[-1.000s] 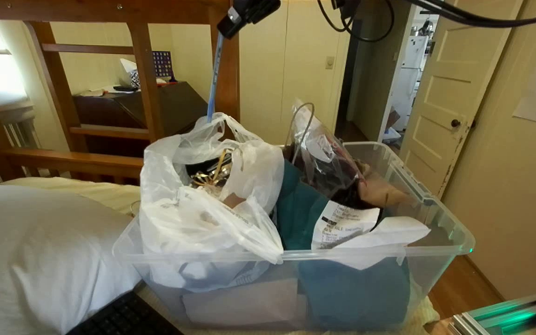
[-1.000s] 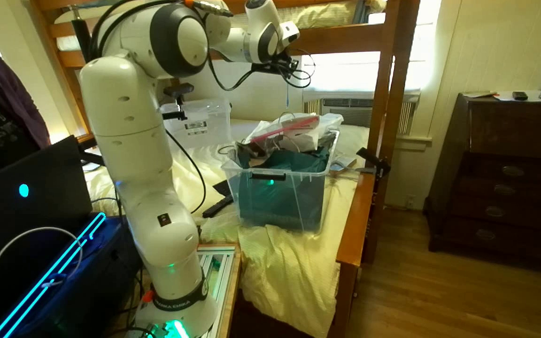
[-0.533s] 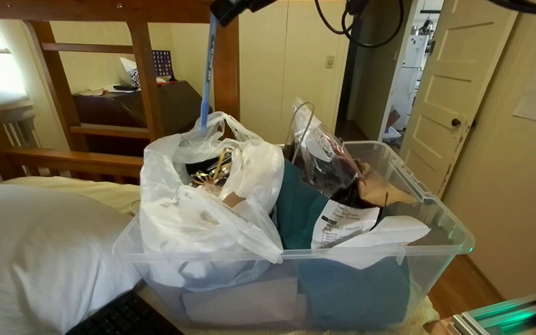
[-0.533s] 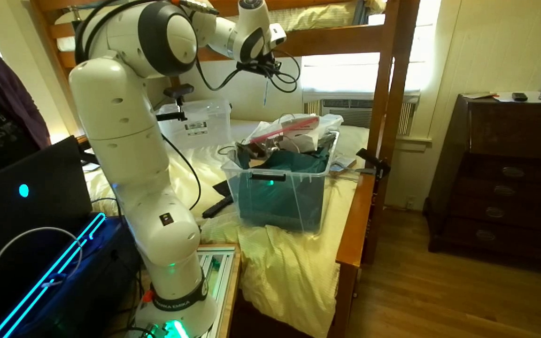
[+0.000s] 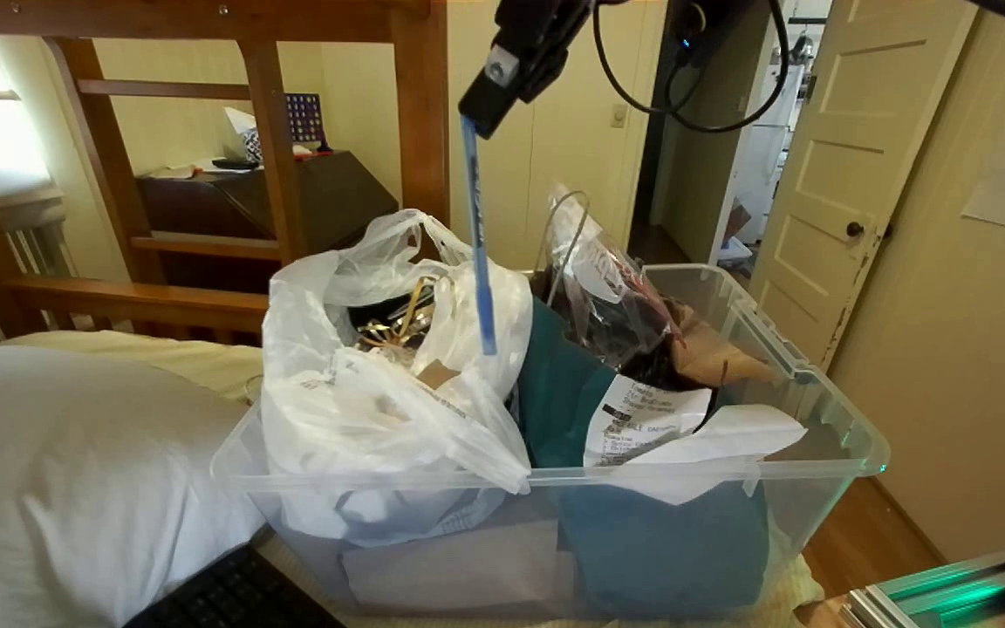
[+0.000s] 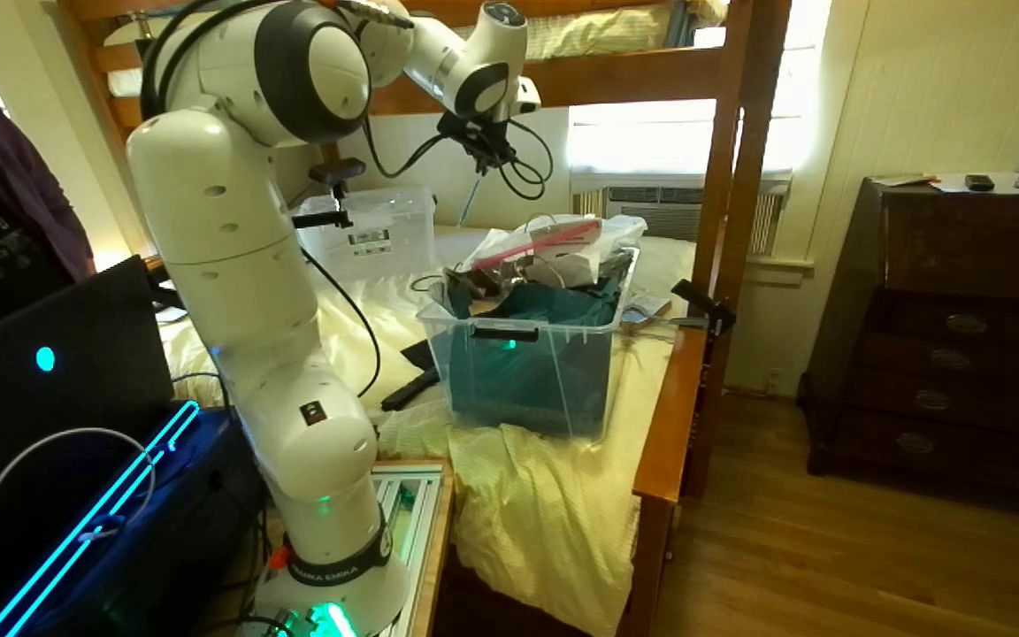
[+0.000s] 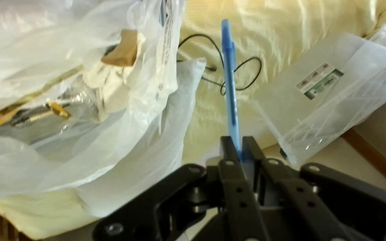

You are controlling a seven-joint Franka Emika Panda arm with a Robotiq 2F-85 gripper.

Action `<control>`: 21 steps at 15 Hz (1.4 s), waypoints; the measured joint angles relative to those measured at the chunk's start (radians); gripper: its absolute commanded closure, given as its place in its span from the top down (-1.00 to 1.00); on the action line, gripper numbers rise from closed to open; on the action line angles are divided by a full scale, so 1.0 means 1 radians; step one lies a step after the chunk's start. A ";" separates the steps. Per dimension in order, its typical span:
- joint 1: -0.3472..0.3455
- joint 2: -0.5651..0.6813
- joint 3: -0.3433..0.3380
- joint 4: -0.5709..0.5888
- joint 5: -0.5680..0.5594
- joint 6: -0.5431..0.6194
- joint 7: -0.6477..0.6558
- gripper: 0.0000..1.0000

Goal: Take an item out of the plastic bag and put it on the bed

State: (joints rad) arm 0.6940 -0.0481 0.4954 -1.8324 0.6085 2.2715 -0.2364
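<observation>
My gripper [image 5: 478, 126] is shut on a blue pen [image 5: 476, 235], held by one end with the rest pointing down. In the wrist view the pen [image 7: 230, 77] sticks out from between the fingertips, over yellow bedding. The white plastic bag [image 5: 311, 384] stands open in a clear bin, with gold and clear wrapped things inside. In the wrist view the bag [image 7: 152, 110] lies left of the pen, apart from it. The white puffy bedding of the bed [image 5: 75, 488] is beside the bin. In an exterior view the gripper [image 6: 483, 168] is above the bed, higher than the bin.
The clear bin [image 5: 816, 471] also holds teal cloth [image 5: 564, 392], a clear pouch [image 5: 607, 288] and paper. Another clear bin [image 6: 386, 221] stands farther back on the bed. A black keyboard [image 5: 236, 593] and a thin black cable [image 7: 256, 68] lie on the bedding. A wooden bunk frame [image 6: 651, 75] runs behind.
The gripper first moved away from the window side, then dipped and tilted. The pen, still held, came lower and now slants in front of the bag in an exterior view.
</observation>
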 measured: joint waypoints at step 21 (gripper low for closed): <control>-0.010 0.112 0.018 -0.005 -0.067 -0.368 0.292 -0.94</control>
State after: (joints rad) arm 0.6842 0.0641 0.5135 -1.8378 0.5418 1.9038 0.0554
